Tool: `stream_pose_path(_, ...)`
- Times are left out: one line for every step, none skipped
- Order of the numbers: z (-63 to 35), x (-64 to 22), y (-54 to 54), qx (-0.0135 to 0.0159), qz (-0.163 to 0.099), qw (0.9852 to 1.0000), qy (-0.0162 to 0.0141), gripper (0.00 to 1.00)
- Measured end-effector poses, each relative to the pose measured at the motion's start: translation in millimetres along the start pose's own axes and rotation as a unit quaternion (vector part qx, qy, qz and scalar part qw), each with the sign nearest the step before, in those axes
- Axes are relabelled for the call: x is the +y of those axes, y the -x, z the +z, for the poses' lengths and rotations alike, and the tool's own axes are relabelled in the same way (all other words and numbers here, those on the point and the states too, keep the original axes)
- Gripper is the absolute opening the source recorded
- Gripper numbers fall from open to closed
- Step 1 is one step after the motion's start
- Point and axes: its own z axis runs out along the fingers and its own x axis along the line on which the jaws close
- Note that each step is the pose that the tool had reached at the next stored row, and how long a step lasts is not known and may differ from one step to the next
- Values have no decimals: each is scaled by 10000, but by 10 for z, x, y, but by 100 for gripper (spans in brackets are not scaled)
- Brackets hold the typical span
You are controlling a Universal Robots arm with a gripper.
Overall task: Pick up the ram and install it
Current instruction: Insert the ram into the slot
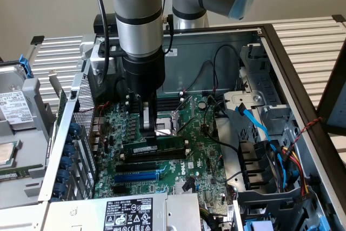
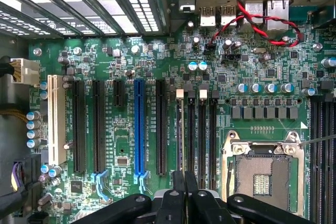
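Observation:
The ram (image 1: 157, 147) is a long dark stick with a small white label. It stands on edge across the green motherboard (image 1: 203, 160), in line with the black memory slots and just above the black and blue slots. My gripper (image 1: 148, 132) comes straight down on the part of the ram nearer the exterior view's left and is shut on its top edge. In the wrist view the ram (image 2: 180, 135) shows edge-on as a thin strip running away from my gripper (image 2: 185, 181). I cannot tell how deep it sits in the slot.
A blue slot (image 2: 139, 129) and several black slots lie beside the ram. The CPU socket (image 2: 261, 174) is close by. Red and black twisted wires (image 2: 262, 24) cross the board's edge. Drive bays with cables (image 1: 270, 150) fill the exterior view's right; a labelled power supply (image 1: 127, 215) sits in front.

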Motion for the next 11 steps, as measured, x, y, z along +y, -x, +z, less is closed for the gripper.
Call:
stream_pose_path(0, 0, 0, 0, 0, 10000, 0, 12)
stream_pose_path(0, 0, 0, 0, 0, 10000, 1, 12)
stream_pose_path(-2, 0, 0, 0, 0, 10000, 8, 12)
stream_pose_path(-8, -2, 0, 1, -1, 10000, 19, 12)
stream_pose_path(-15, -3, -1, 2, -2, 10000, 30, 12)
stream_pose_path(-22, -3, -1, 2, -2, 10000, 40, 12)
stream_pose_path(-28, -4, -2, 3, -2, 10000, 49, 12)
stream_pose_path(-29, -5, -1, 2, -3, 10000, 53, 12)
stream_pose_path(-29, -5, -1, 2, -3, 10000, 53, 12)
stream_pose_path(-29, -5, -1, 2, -3, 10000, 54, 12)
stream_pose_path(-30, -5, -2, 2, -3, 10000, 55, 12)
